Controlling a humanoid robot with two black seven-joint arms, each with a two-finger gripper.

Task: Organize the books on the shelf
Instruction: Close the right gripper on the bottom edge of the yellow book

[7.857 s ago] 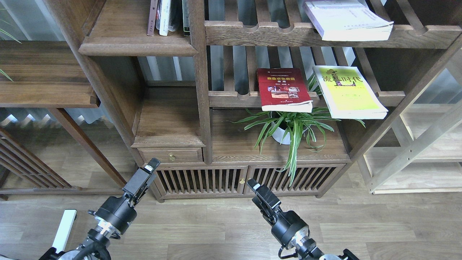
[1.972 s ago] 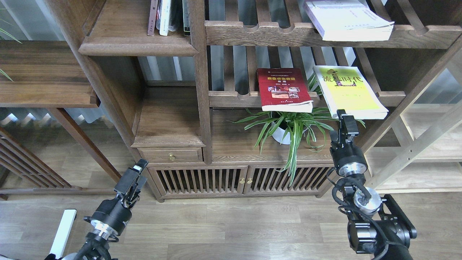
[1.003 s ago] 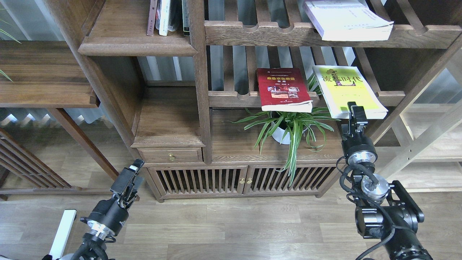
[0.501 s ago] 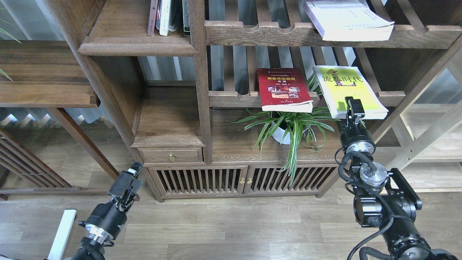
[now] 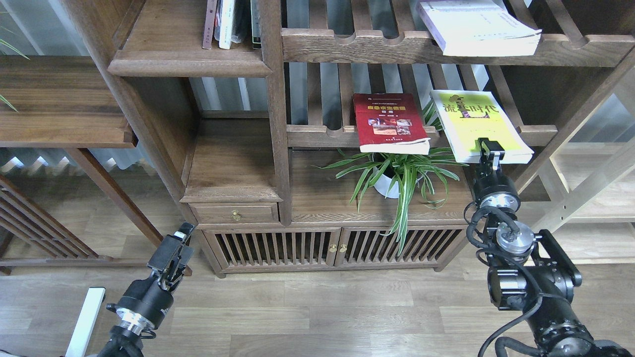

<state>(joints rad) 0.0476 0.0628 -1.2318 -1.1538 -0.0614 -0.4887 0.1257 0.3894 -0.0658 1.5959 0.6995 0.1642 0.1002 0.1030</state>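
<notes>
The right tool (image 5: 490, 148) is up at the near edge of the yellow book (image 5: 476, 124), which lies flat on the slatted rack at the right, its near edge overhanging the rail. One finger lies over the cover; whether the other is under the book, and so whether it is pinching yet, I cannot tell from here. The red book (image 5: 389, 121) lies just to the left on the same rack, apart from the yellow one, and the pale book (image 5: 476, 27) sits on the slatted rack above. The shelf (image 5: 188, 52) they seem bound for is far up at the left, with thin upright books (image 5: 225, 22) at its right end.

To do this grip well, I would want the fingers well onto the cover and under the overhang before they close, since a hold on the very edge may let a floppy paperback droop or slip. Drawing it straight out toward the near side should clear the plant (image 5: 397, 173) below and avoid nudging the red book.

The left tool (image 5: 173, 250) hangs low by the cabinet, holding nothing; its fingers cannot be told apart.
</notes>
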